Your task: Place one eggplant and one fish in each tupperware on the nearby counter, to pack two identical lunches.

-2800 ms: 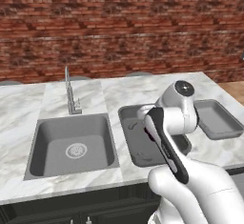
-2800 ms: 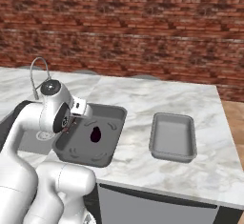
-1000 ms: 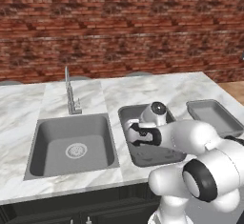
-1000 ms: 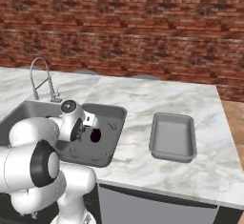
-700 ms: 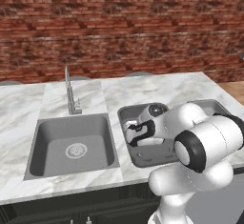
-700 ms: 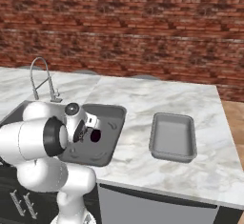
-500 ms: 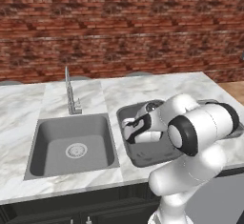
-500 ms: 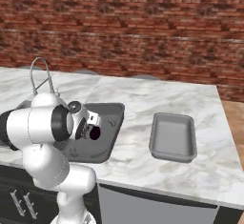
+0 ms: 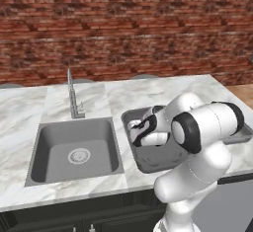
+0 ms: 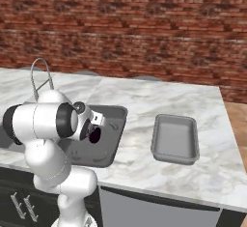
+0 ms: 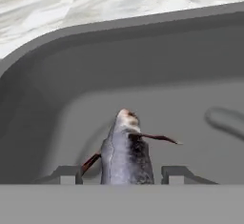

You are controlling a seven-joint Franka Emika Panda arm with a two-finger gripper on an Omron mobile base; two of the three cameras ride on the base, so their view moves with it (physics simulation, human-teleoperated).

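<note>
My gripper [image 11: 121, 174] hangs low inside the large dark grey tupperware [image 11: 43, 99], near one of its rounded corners. A dark grey-brown fish [image 11: 126, 154] with thin reddish fins stands nose-up between the fingertips [image 11: 64, 174]. A small gap shows on each side of it, so the jaws are open. In the right base view the gripper [image 10: 97, 123] is over the same tupperware [image 10: 113, 146], with a glossy dark eggplant [image 10: 95, 135] lying in it just below the hand. The smaller, lighter tupperware [image 10: 176, 139] sits to the right on the marble counter [image 10: 140, 100].
The steel sink [image 9: 74, 149] with its faucet [image 9: 73, 95] lies left of the large tupperware [image 9: 148, 163]. A brick wall [image 9: 123, 28] backs the counter. My bulky white arm [image 9: 207, 127] covers the right part of the counter in the left base view.
The arm has swung down into the large tupperware with the fish. The jaws, shut on the fish a second ago, have just parted around it.
</note>
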